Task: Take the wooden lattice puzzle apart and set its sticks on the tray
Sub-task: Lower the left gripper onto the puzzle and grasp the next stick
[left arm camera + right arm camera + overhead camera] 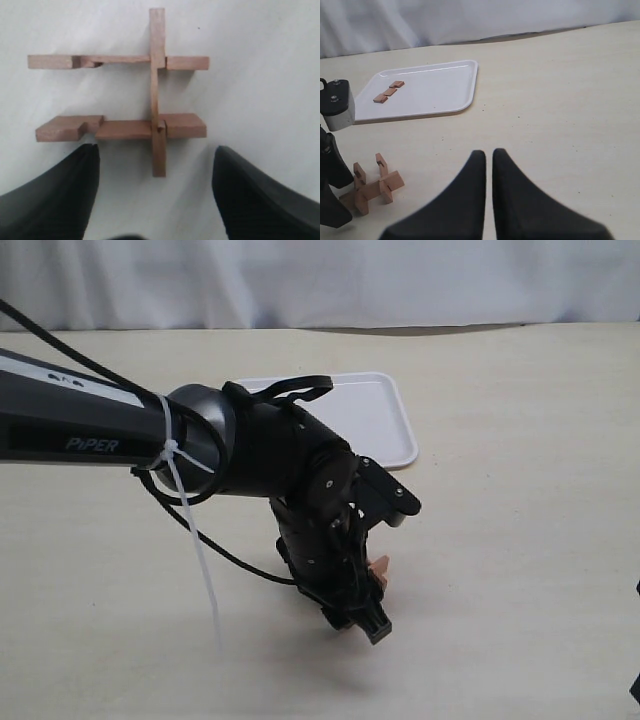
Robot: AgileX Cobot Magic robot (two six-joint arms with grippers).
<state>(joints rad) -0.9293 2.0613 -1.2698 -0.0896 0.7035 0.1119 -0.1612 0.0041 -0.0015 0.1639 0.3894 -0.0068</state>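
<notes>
**Exterior view.** The left arm (90, 435), black, is reaching across the beige table (520, 540), with the left gripper (358, 612) pointing down close to the surface. A corner of the wooden lattice puzzle (380, 570) is showing beside the gripper, on the table and off the white tray (385, 425). How the jaws are standing cannot be told here.

**Left wrist view.** The jaws are standing wide apart, gripping nothing. The wooden lattice puzzle is lying flat on the table just beyond the fingertips (87, 155). It is showing two parallel bars crossed by a third, whose end is reaching between the fingertips without touching either.

**Right wrist view.** The right gripper (488, 152) is hovering over the table, its jaws all but closed with a thin slit between them, holding nothing. Three sticks are lying inside the tray near a short rim. The puzzle is resting well apart from the tray.
</notes>
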